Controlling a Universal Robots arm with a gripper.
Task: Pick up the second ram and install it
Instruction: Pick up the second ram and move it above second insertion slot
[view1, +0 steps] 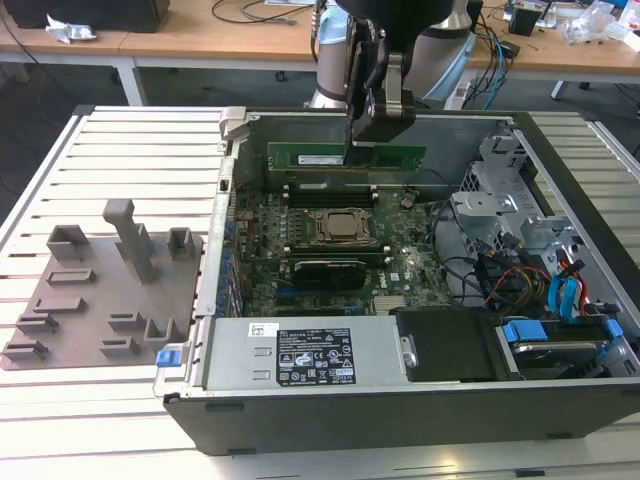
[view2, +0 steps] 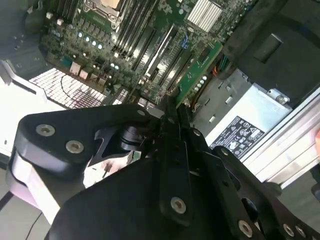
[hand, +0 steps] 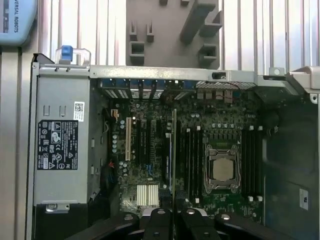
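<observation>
In the exterior view the second ram (view1: 300, 157), a long thin green stick, hangs level over the back of the motherboard (view1: 400, 262), behind the CPU socket (view1: 338, 226). My gripper (view1: 358, 142) is shut on its top edge near the middle. The first wrist view looks straight down and shows the ram (hand: 173, 150) edge-on as a thin line left of the black memory slots (hand: 192, 160) beside the socket (hand: 221, 169), running out from my fingertips (hand: 161, 217). Whether it touches a slot I cannot tell. In the second wrist view my closed fingers (view2: 172, 150) hide the stick.
The open computer case has a power supply (view1: 300, 355) along its front and a drive cage with cables (view1: 545, 285) at the exterior view's right. A grey fixture plate (view1: 100, 290) with holders lies on the slatted table at the exterior view's left. The case's back wall (view1: 460, 135) stands close behind the ram.
</observation>
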